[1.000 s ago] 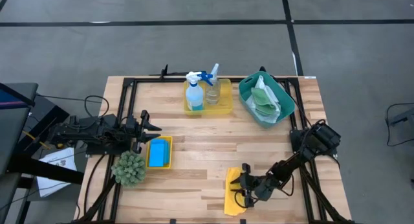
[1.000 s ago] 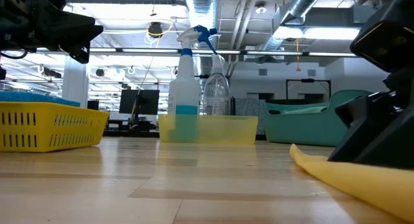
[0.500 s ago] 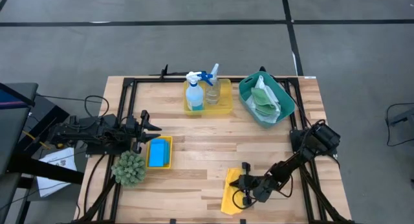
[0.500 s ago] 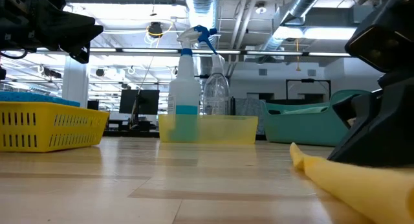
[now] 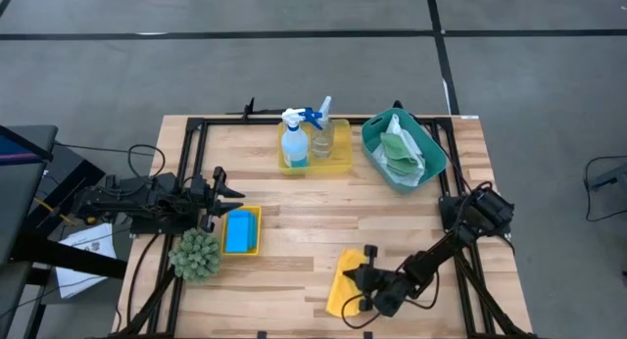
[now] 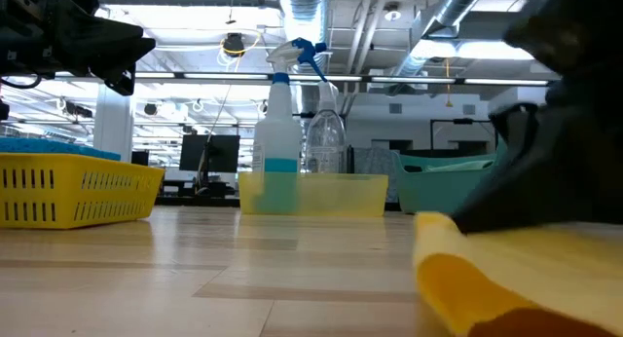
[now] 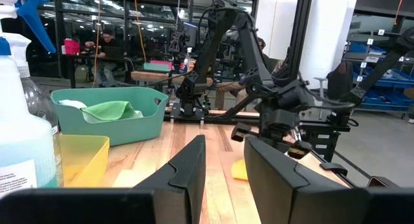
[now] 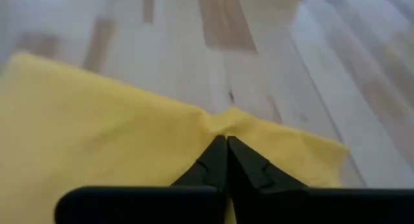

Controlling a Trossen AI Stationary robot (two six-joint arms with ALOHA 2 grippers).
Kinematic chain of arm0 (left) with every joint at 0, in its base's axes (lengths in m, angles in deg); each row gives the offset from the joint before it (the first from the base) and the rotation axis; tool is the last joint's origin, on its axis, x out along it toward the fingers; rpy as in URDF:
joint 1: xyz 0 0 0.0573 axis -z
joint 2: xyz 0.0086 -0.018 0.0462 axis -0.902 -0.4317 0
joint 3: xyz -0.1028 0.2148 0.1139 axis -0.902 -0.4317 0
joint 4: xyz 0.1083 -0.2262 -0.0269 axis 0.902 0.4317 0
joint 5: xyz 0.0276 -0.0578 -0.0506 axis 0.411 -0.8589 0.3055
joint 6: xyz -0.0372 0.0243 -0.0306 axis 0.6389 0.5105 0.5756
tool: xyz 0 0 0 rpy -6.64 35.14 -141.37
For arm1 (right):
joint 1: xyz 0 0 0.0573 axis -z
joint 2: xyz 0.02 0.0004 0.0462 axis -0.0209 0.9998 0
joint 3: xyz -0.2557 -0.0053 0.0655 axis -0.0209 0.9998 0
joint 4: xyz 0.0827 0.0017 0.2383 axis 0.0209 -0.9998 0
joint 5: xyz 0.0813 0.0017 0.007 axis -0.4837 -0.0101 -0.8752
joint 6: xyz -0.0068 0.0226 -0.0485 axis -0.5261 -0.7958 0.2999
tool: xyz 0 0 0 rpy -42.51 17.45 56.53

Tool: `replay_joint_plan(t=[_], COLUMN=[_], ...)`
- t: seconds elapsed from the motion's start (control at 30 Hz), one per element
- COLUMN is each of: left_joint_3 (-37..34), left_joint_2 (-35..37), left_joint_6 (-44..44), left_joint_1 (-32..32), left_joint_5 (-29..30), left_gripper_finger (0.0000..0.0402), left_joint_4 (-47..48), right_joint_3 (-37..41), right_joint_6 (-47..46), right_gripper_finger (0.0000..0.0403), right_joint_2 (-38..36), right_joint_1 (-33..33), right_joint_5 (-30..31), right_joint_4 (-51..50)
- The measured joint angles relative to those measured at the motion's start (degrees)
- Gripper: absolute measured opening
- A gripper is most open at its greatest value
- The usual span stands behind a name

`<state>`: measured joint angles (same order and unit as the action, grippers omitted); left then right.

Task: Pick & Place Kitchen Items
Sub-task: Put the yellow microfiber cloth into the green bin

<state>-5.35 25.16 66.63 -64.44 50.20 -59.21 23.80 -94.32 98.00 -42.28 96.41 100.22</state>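
Now that the right gripper has pinched shut on the yellow cloth, dragging it slightly to the left, lifting looks next; the left gripper waits slightly parted.

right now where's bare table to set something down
Free: the middle strip between the yellow tray with bottles and the yellow cloth, and the far left corner. Crowded: near right, where the right gripper pinches the cloth, and around the sponge tray.
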Motion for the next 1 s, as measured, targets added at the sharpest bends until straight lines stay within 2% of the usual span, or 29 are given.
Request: replay_joint_plan(t=[0.2,0.43,0.6,1.0], left_joint_3=[0.0,0.0,0.0,0.0], left_joint_2=[0.0,0.0,0.0,0.0], left_joint_6=[0.0,0.0,0.0,0.0], left_joint_1=[0.0,0.0,0.0,0.0], left_joint_5=[0.0,0.0,0.0,0.0], left_gripper_finger=[0.0104,0.0104,0.0104,0.0104], left_joint_4=[0.0,0.0,0.0,0.0], right_joint_3=[-1.6,-1.6,-1.6,-1.6], right_joint_6=[2.0,4.8,6.4,6.1], right_gripper_finger=[0.0001,0.0,0.0,0.0], right_joint_2=[-1.7,-8.4,-10.3,-10.4], right_joint_1=[-0.3,-2.8,-4.4,-4.5], right_joint_5=[1.9,8.0,10.9,11.3], right_joint_4=[0.4,-0.5,-0.5,-0.5])
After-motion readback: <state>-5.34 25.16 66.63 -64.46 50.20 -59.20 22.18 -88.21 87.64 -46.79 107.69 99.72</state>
